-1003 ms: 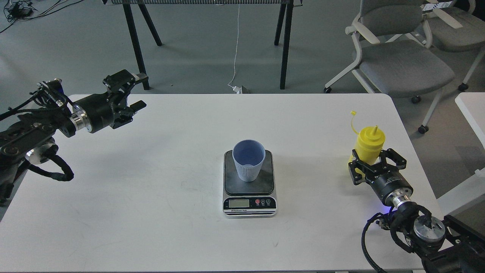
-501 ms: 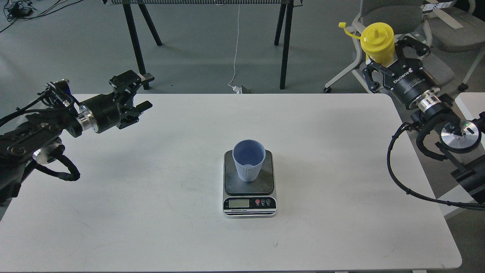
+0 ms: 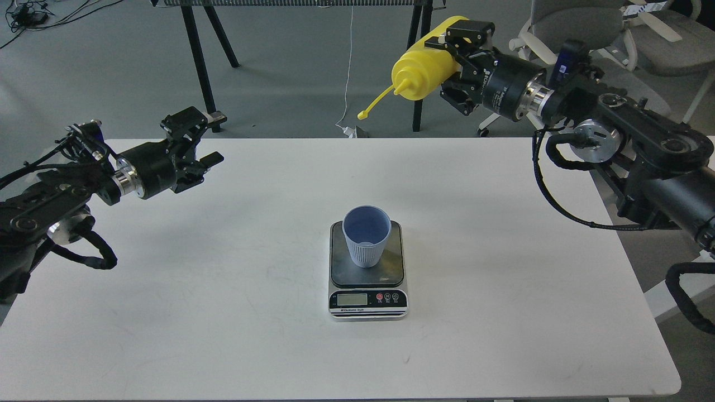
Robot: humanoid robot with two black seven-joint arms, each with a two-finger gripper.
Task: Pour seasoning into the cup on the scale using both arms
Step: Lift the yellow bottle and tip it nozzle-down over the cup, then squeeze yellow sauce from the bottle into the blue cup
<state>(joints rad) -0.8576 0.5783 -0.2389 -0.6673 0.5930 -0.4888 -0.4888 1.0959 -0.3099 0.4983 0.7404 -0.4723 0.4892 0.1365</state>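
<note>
The light blue ribbed cup [image 3: 366, 235] stands upright on the dark plate of the scale [image 3: 367, 277] at the table's middle. My right gripper [image 3: 455, 53] is shut on the yellow seasoning bottle [image 3: 423, 66], held high beyond the table's far edge and tipped on its side. Its nozzle points left and slightly down, and its tethered cap [image 3: 363, 115] hangs off below. The bottle is up and to the right of the cup, well apart from it. My left gripper [image 3: 200, 140] is open and empty above the table's far left.
The white table [image 3: 234, 312] carries only the scale and cup. Black table legs [image 3: 420, 72] stand behind the far edge. Grey chairs [image 3: 592, 89] stand at the back right. A second white table's corner [image 3: 695, 156] is at the right.
My right arm lifted the bottle off the table's right side, then swung it left and tipped it onto its side. My left gripper shifted slightly right.
</note>
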